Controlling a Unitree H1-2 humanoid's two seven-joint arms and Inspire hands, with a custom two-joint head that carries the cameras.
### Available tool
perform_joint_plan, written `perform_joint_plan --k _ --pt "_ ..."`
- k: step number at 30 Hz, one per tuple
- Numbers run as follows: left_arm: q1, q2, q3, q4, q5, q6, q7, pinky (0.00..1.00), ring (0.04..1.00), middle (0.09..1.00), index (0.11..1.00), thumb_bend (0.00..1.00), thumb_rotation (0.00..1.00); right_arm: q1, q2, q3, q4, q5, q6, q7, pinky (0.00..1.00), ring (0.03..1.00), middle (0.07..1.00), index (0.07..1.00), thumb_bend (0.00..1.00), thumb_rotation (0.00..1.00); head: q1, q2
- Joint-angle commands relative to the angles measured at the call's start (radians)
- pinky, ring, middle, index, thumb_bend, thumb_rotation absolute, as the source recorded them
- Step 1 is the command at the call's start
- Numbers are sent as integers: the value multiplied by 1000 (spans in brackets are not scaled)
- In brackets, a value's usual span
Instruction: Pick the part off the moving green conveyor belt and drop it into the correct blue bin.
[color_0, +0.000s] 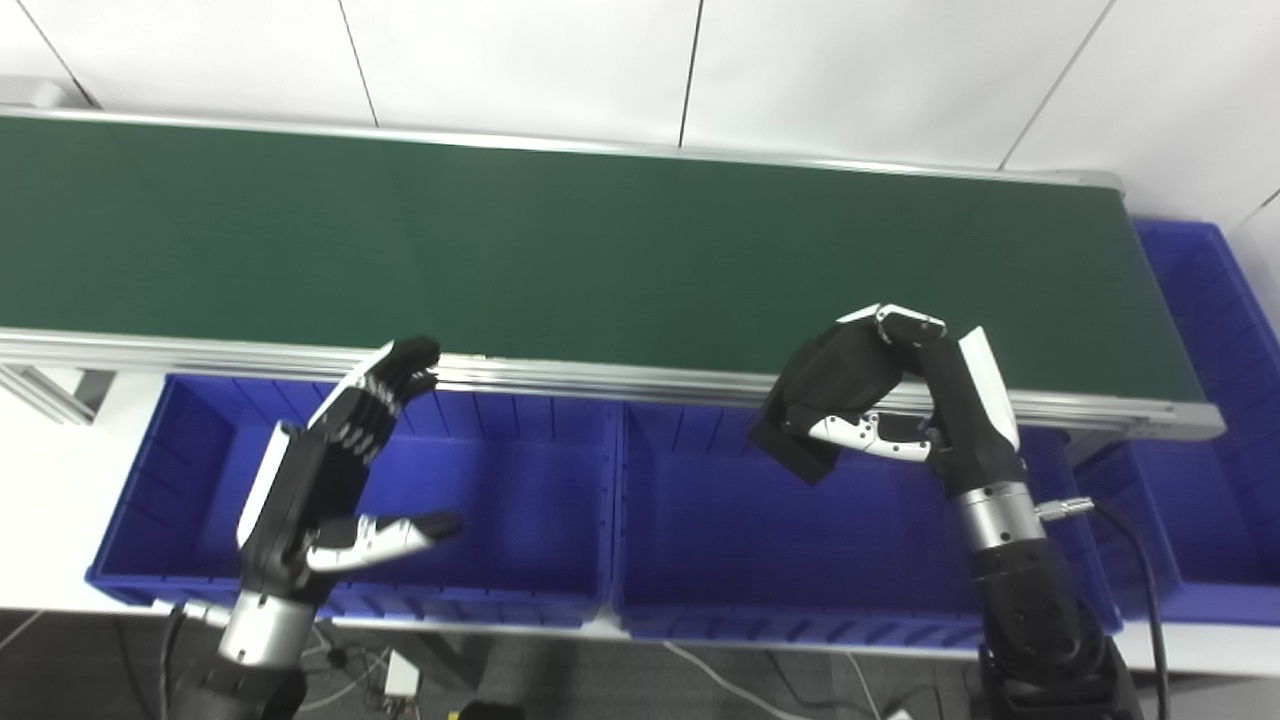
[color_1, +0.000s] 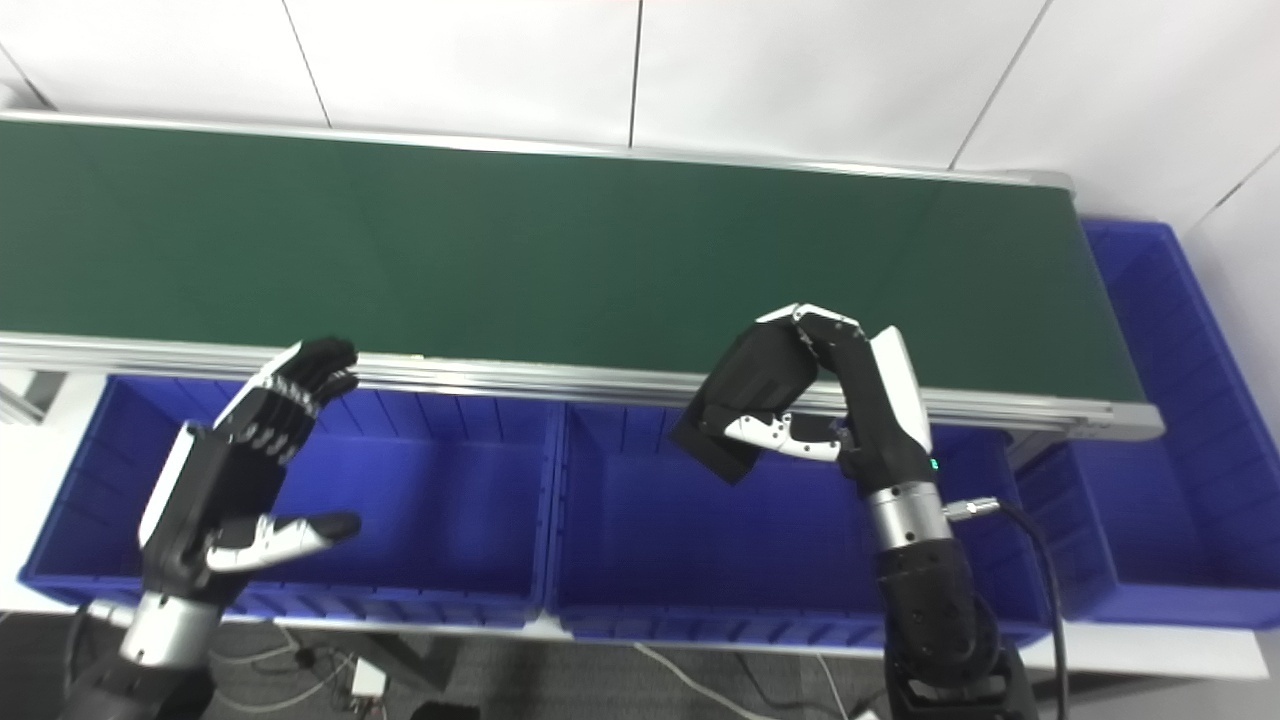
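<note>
My right hand (color_0: 885, 400) is shut on a flat black part (color_0: 800, 448), fingers over its top and thumb under it. Hand and part hang above the middle blue bin (color_0: 700, 590), just in front of the conveyor's near rail. The green conveyor belt (color_0: 560, 250) carries nothing that I can see. My left hand (color_0: 345, 470) stands open over the left blue bin (color_0: 500, 560), fingers close together and pointing up toward the rail, holding nothing.
A third blue bin (color_0: 1215, 520) sits at the right end of the belt. The aluminium near rail (color_0: 600, 375) of the conveyor runs between the belt and the bins. Cables (color_0: 720, 680) hang below the table's front edge.
</note>
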Motion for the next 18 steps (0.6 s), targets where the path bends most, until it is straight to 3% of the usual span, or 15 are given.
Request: perform_joint_plan --k 1,6,8,11,18 --pt "-14 14 -4 -41 -3 -1 23 856 880 876 854 817 272 -18 0 -13 13 7 -34 -18 361 406 537 495 511 0 2 4" --pt "-22 22 -24 -53 -5 9 42 843 874 879 856 813 258 -38 23 -18 126 -6 -46 -52 357 409 543 491 511 0 13 3" --pt "-21 26 -26 -57 1 10 49 848 874 879 856 813 265 -48 30 -16 154 -15 -46 -65 358 385 506 559 504 0 20 3" --pt "-15 22 -21 -68 23 22 68 845 871 876 856 816 279 -65 41 -15 212 -37 -57 -93 360 377 494 580 502 0 19 3" --pt "-10 13 -17 -64 63 17 118 851 877 880 865 740 291 -112 38 24 401 -99 -47 -122 399 391 490 574 505 0 36 -20"
